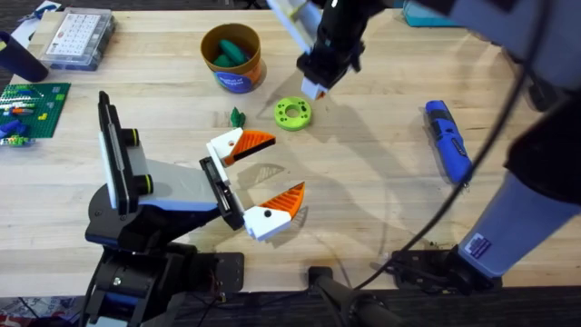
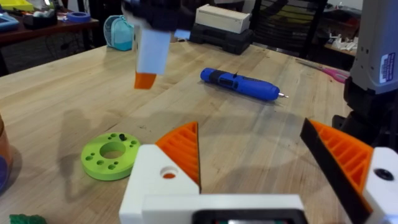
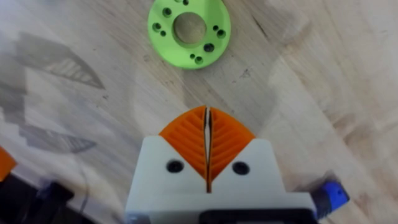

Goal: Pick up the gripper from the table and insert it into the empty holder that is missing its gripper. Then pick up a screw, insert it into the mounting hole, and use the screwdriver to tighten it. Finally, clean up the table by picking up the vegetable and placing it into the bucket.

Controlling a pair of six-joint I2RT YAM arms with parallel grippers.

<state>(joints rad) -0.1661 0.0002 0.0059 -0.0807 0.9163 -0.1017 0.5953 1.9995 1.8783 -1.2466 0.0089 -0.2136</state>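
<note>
Overhead, the left tool (image 1: 263,174) gapes (ribbed orange pads), the right tool (image 3: 207,134) clenched empty above a green holed disc (image 3: 189,30).

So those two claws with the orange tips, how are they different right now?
The left gripper has its fingers spread wide apart, well above the table near the robot's base. The right gripper has its orange pads pressed together and points down beside the green ring. The left one sits farther from the ring, the right one close to it. Neither holds anything. Both have white fingers with orange ribbed pads.
</note>
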